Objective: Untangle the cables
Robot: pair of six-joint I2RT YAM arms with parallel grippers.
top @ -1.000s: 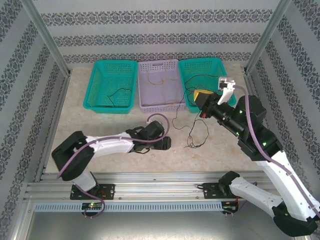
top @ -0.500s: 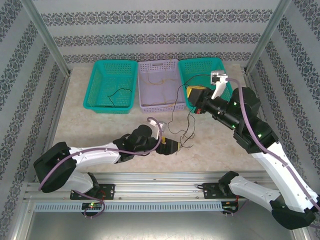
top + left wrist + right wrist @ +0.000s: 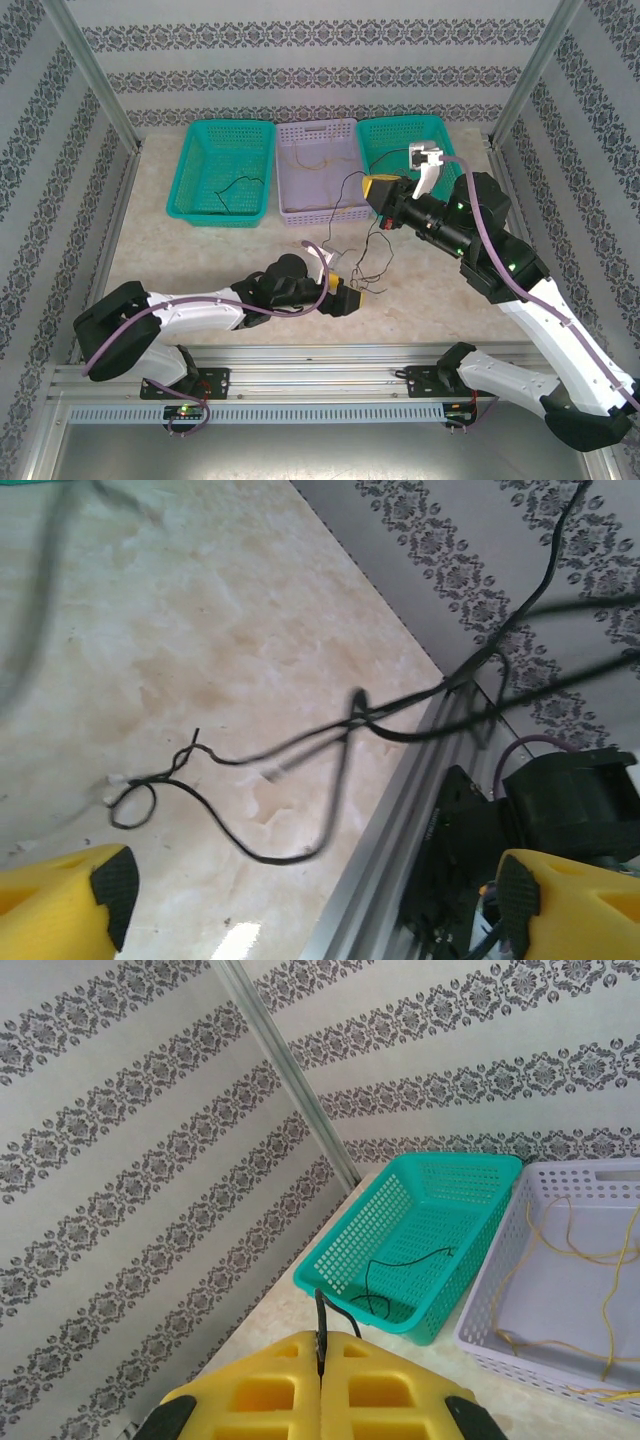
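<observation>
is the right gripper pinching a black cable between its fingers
Yes, the right gripper has its yellow fingers pressed together, with a black cable coming out of the seam.

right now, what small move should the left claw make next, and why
Probably ease the open left claw forward and close on the black cables lying just ahead; the right claw holds one strand raised, so a second grip could let them pull apart.

Striped damask wallpaper walls (image 3: 300, 50), beige marbled tabletop (image 3: 190, 262)
</observation>
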